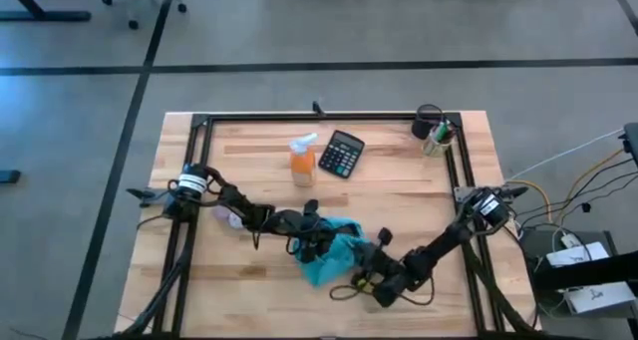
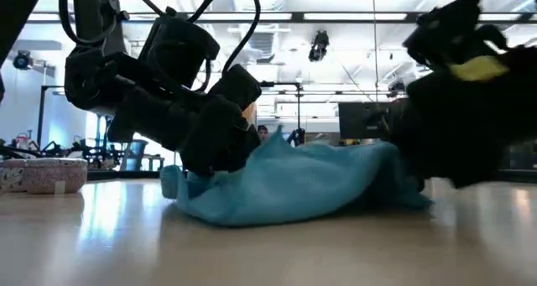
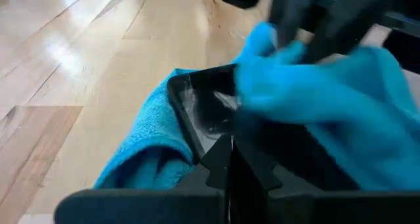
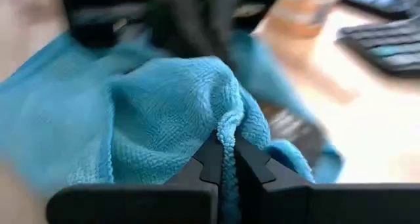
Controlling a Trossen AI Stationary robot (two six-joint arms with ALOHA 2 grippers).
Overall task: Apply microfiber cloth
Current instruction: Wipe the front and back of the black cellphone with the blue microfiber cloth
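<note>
Pincer [image 4: 223, 159] on my right arm pinched the soft turquoise microfiber cloth [image 4: 157, 112], mid-wipe; next I judged a steady drag across the phone.

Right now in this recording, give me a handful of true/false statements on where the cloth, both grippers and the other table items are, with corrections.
1. The microfiber cloth lies bunched on the table's near half, between the two grippers. True.
2. The right gripper is shut on a fold of the cloth. True.
3. The calculator sits on top of the cloth. False: it lies apart from it, toward the far side, beside the orange spray bottle.
4. The left gripper waits by the pen cup. False: it is at the cloth, shut on a flat dark object with cloth draped around it.
</note>
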